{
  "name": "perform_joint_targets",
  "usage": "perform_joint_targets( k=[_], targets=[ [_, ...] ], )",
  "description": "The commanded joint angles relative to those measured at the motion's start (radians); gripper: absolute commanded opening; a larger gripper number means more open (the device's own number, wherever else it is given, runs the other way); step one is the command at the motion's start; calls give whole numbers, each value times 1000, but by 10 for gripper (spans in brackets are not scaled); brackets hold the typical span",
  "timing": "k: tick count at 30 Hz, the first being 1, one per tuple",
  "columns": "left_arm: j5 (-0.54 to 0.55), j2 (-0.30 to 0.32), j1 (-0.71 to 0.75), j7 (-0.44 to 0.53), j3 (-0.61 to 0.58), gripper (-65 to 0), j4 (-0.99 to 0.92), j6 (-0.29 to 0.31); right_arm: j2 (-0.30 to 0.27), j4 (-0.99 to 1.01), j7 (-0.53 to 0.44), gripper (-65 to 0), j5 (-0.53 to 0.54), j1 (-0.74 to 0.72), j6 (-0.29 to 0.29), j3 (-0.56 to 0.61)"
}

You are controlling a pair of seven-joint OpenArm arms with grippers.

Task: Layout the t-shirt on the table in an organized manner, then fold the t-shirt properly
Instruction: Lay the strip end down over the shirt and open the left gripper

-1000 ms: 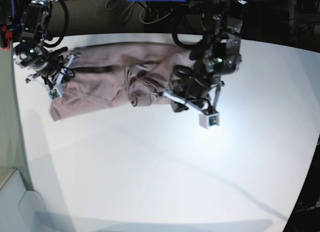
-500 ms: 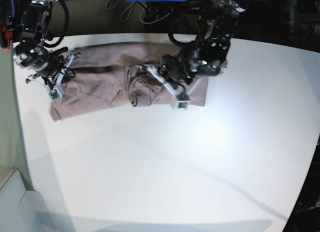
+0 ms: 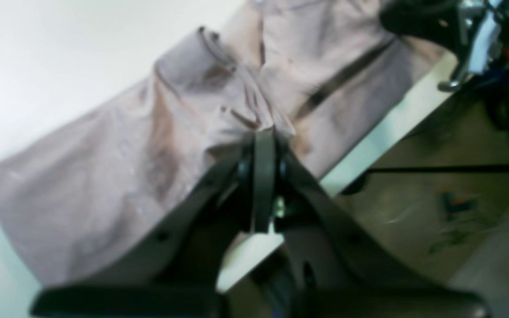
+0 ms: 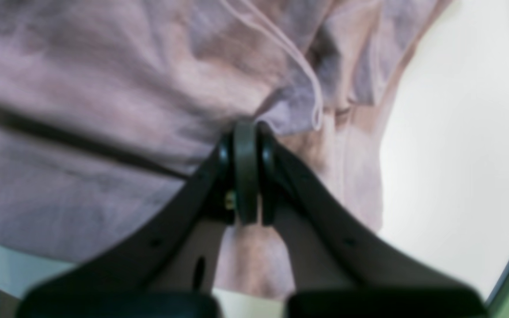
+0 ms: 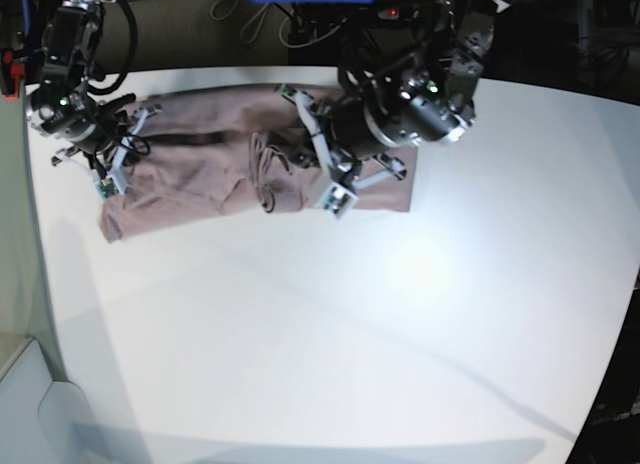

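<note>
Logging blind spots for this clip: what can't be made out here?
- Base view: the left gripper and its arm cover the middle of the dusty mauve-pink cloth t-shirt.
- Right wrist view: the right gripper hides some of the cloth beneath it.
- Left wrist view: edges crop the white matte table.

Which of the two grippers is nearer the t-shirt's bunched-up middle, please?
The left gripper: it is empty above the t-shirt beside the crumpled folds, while the right gripper is empty above an outer end.
</note>
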State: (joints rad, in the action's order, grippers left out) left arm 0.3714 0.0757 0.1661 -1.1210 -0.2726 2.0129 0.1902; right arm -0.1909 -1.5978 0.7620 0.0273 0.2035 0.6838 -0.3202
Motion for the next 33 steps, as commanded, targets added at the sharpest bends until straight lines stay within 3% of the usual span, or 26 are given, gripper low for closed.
perform_joint_targets(
  k=[1,6,12,16,19,23,29,33],
  targets=[
    [39,-4,5,63,60,-650,16,-7,-2,9,73,-650,-36,17,14,2],
    [123,-12,39,180,283,-650,-2,-11,-2,9,73,-650,-36,20,14,0],
    [53,-14,14,181,325,-650,-94,-13,-2,9,73,-650,-36,20,14,2],
    [-42,-9,2,177,220,-650,-165,-5,-2,9,73,-650,-36,18,14,5],
    [-44,52,-9,109,25,-649,-151,1,-2,9,73,-650,-36,17,14,5],
    [-44,134,-125,43,-310,-649,-148,1,-2,9,75,-650,-36,12,14,6],
    [-44,146,-130,43,-313,-649,-50,1,-3,9,75,-650,-36,11,14,0],
    [-44,149,-109,43,-231,-649,-10,1,-19,7,75,-650,-36,12,14,0]
  ],
)
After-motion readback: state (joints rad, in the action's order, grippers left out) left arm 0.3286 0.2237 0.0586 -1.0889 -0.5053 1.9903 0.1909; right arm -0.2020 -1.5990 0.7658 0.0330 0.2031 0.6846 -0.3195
